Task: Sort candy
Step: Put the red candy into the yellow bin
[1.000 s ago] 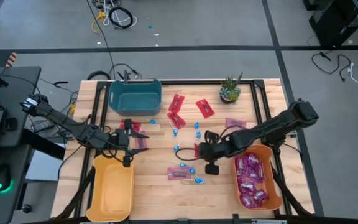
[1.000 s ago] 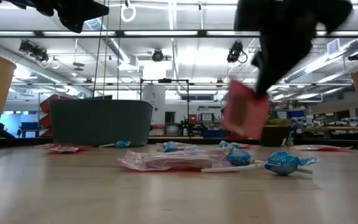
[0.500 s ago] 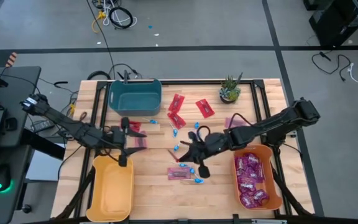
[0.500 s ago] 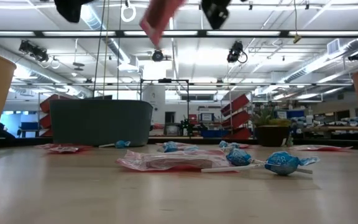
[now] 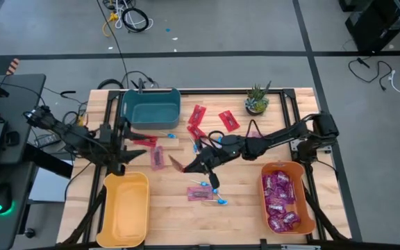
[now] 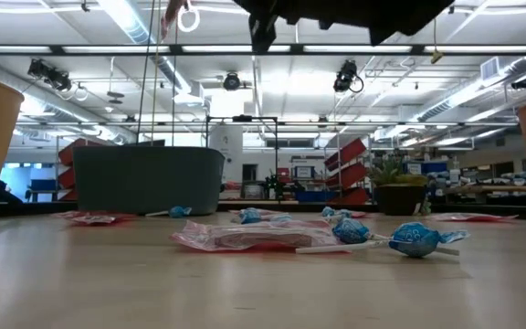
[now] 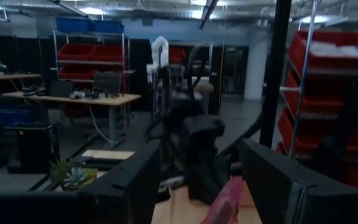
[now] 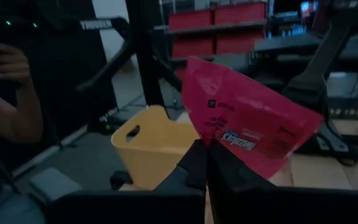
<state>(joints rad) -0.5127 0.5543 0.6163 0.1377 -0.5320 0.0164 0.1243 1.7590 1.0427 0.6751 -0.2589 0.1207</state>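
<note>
Nearest the table's front edge stand the yellow bin [image 5: 126, 221], with nothing showing in it, and the orange bin [image 5: 305, 208], already heaped with purple-magenta packets [image 5: 280, 197]. That suggests one kind is mostly sorted. Between them one pinkish packet [image 5: 198, 193] and a few blue lollipops [image 5: 218, 201] lie unsorted on the wood.

Over the middle of the table the right gripper [image 5: 188, 164] is clamped tight on a red packet [image 8: 247, 134], pinching its lower edge so the flat face stands up and forward. It reaches well across towards the left side, with the yellow bin beyond the packet in its wrist view. I judge it is offering the packet for a handover, or carrying it towards that bin.

The left gripper [image 5: 143, 137] faces it with its jaws spread wide and nothing between them, near but apart from the held packet, as if ready to receive. Another red packet [image 5: 157, 157] lies flat on the table between the two grippers.

Farther back lie more red packets [image 5: 197, 114], then the teal bin [image 5: 151, 105] and the potted plant [image 5: 257, 101] at the far edge.

A second ago the right gripper hung low just right of the table's centre. It has since swept to the centre, lifting its packet out of the top of the low view. The left gripper has drawn back from over the lying packet towards the teal bin.
</note>
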